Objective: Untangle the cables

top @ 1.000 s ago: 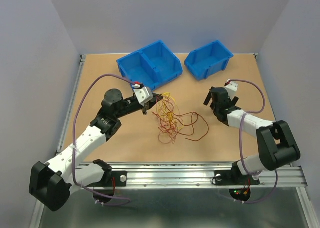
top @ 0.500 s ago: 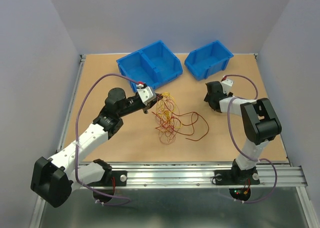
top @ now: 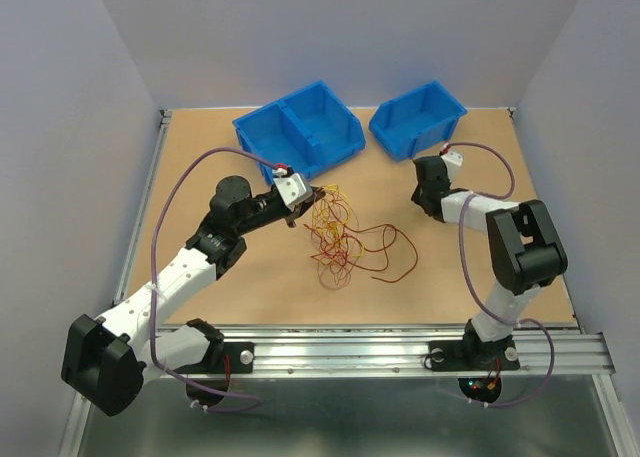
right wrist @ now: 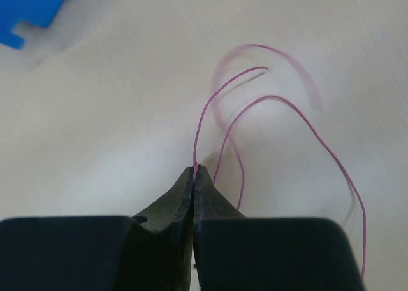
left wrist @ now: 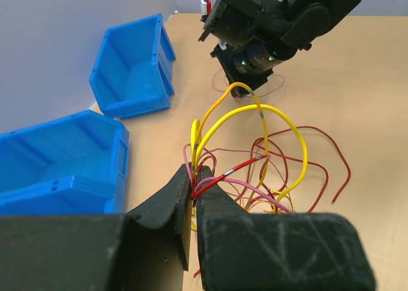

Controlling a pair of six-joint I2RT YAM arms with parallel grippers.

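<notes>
The cables lie as a loose red, yellow and orange tangle in the middle of the table. My left gripper is at the tangle's upper left edge. In the left wrist view it is shut on red, pink and yellow strands, and yellow loops arch up from it. My right gripper is low over the table to the right of the tangle, apart from it. In the right wrist view it is shut on a thin pink wire that curls away over the bare tabletop.
A blue two-compartment bin stands at the back centre, just behind my left gripper. A single blue bin stands at the back right, close behind my right gripper. The table's metal rail runs along the near edge.
My right gripper went from open to shut, closing on the thin pink wire, and its arm folded in toward the back right bin. The left gripper and tangle stayed put.
</notes>
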